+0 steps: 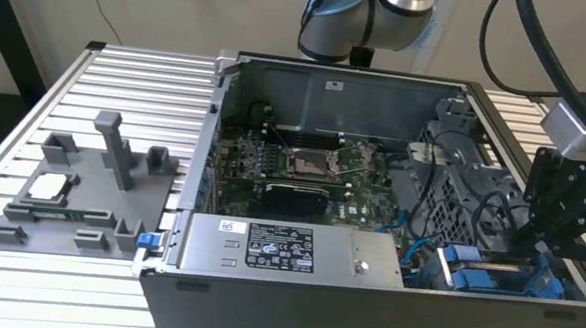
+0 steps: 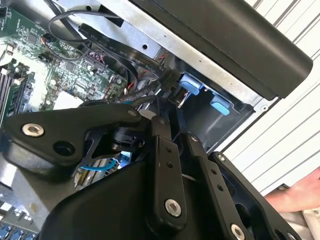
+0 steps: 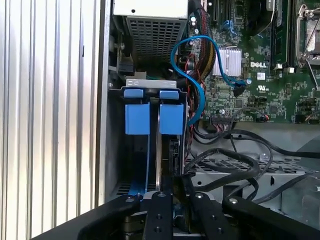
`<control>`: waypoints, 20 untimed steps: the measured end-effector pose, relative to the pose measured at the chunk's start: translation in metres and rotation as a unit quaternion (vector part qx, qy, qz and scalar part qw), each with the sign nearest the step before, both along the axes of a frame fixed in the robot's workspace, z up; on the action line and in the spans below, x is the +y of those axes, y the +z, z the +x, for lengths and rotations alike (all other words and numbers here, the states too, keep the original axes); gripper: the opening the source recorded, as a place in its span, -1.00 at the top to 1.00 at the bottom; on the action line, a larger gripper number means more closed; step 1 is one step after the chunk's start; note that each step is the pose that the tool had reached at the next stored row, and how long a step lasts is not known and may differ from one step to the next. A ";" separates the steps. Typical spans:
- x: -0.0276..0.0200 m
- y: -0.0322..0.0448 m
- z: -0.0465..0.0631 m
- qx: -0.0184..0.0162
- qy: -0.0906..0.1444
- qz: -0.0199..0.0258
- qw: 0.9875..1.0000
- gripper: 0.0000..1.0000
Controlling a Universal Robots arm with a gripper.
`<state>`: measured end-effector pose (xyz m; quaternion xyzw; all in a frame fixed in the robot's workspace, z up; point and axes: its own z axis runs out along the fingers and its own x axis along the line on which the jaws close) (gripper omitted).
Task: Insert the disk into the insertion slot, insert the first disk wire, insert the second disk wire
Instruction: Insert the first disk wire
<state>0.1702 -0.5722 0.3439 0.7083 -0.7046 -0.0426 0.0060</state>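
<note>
The insertion slot point(image 3: 150, 83) is a grey metal bay with two blue tabs point(image 3: 136, 119) in the case's corner, at the exterior view's right point(image 1: 480, 279). The disk point(image 3: 158, 160) stands on edge and reaches down into the slot between the tabs. Its thin silver edge and a blue carrier rail point(image 3: 144, 172) show. My gripper point(image 3: 174, 182) sits directly over it with the fingers point(image 3: 160, 210) drawn close, shut on a black cable connector at the disk's end. In the exterior view the gripper point(image 1: 551, 246) hangs over the same corner. The black cable connector point(image 2: 170, 80) is beside the slot's tabs point(image 2: 190, 82). Loose black wires point(image 3: 225, 160) curl next to the bay.
The silver power-supply box point(image 1: 294, 252) lies along the case front, with the motherboard point(image 1: 303, 174) behind it and a perforated cage point(image 1: 457, 193) beside the slot. A blue cable point(image 3: 200, 90) arcs past the tabs. A grey fixture point(image 1: 87, 197) stands on the slatted table. A person's hand point(image 2: 300, 195) is near the case.
</note>
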 end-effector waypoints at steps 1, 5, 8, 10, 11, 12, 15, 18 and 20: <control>0.0002 -0.0004 0.000 -0.001 0.001 0.000 1.000 1.00; 0.0007 -0.0012 0.000 -0.003 0.001 0.002 1.000 1.00; 0.0012 -0.0019 0.000 -0.004 0.001 0.003 1.000 1.00; 0.0014 -0.0022 0.000 -0.004 0.001 0.003 1.000 1.00; 0.0014 -0.0024 0.000 -0.004 0.001 0.003 1.000 1.00; 0.0015 -0.0028 0.000 -0.004 0.001 0.003 1.000 1.00; 0.0014 -0.0045 0.000 -0.004 0.001 0.003 1.000 1.00; 0.0014 -0.0081 -0.001 -0.004 0.001 0.003 1.000 1.00; 0.0014 -0.0099 -0.001 -0.004 0.001 0.002 1.000 1.00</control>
